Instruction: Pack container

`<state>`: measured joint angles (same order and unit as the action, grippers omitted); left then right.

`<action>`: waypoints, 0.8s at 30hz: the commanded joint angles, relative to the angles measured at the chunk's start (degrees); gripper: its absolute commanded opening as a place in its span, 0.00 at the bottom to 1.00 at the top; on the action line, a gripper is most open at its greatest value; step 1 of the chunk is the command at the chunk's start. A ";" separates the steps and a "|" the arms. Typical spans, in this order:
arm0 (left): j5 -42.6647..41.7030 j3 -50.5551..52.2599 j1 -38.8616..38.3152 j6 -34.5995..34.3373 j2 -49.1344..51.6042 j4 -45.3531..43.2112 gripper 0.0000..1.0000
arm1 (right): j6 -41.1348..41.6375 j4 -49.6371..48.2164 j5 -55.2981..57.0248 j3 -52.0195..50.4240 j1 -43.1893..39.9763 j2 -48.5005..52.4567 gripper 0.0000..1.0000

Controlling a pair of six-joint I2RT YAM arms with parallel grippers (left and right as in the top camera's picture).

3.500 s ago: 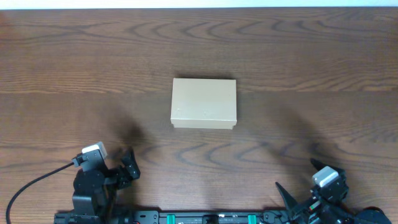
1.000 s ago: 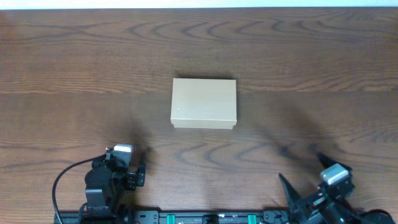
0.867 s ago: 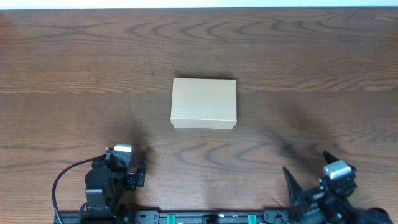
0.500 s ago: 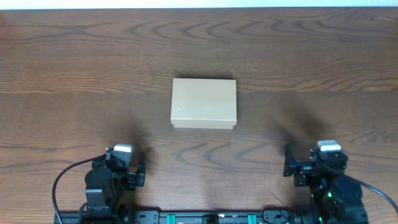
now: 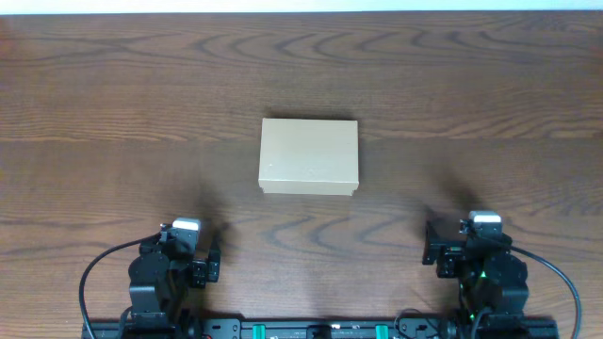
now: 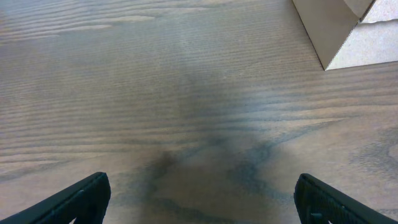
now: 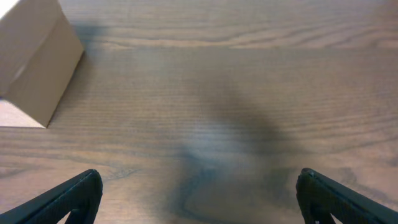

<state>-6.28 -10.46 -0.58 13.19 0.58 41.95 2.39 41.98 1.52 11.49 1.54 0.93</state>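
Observation:
The container (image 5: pixel 309 156), a plain tan cardboard box with its flap lid shut, sits in the middle of the table. Its corner shows at the top right of the left wrist view (image 6: pixel 339 28) and at the top left of the right wrist view (image 7: pixel 34 62). My left gripper (image 5: pixel 193 252) is open and empty near the front edge, well short and left of the box; its fingertips frame bare wood (image 6: pixel 199 199). My right gripper (image 5: pixel 450 247) is open and empty near the front edge, short and right of the box (image 7: pixel 199 199).
The wooden table (image 5: pixel 471 94) stretches all round the box. The arms' base rail (image 5: pixel 320 330) runs along the front edge. A black cable (image 5: pixel 94 273) loops beside the left arm.
My right arm has swung from a turned pose at the front right corner to face the box, its gripper now pointing up the table. The left arm has lowered, and the box has not moved.

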 commanded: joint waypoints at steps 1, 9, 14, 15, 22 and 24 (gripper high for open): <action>-0.79 1.03 0.20 0.33 -0.37 0.20 0.95 | 1.84 -0.22 -1.42 -2.12 -0.52 -0.66 0.99; -0.79 1.03 0.20 0.33 -0.37 0.20 0.95 | 1.81 0.02 -3.28 -2.34 -0.33 -0.66 0.99; -0.79 1.03 0.20 0.33 -0.37 0.20 0.95 | 1.81 -0.02 -3.26 -2.34 -0.35 -0.63 0.99; -0.79 1.03 0.20 0.33 -0.37 0.20 0.96 | 1.81 -0.02 -3.26 -2.34 -0.35 -0.63 0.99; -0.79 1.03 0.20 0.33 -0.37 0.20 0.95 | 1.81 -0.02 -3.26 -2.34 -0.35 -0.63 0.99; -0.79 1.03 0.20 0.33 -0.37 0.20 0.95 | 1.81 -0.02 -3.26 -2.34 -0.35 -0.63 0.99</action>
<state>-6.28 -10.46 -0.58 13.19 0.58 41.95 3.44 42.06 -1.48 9.63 1.50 0.89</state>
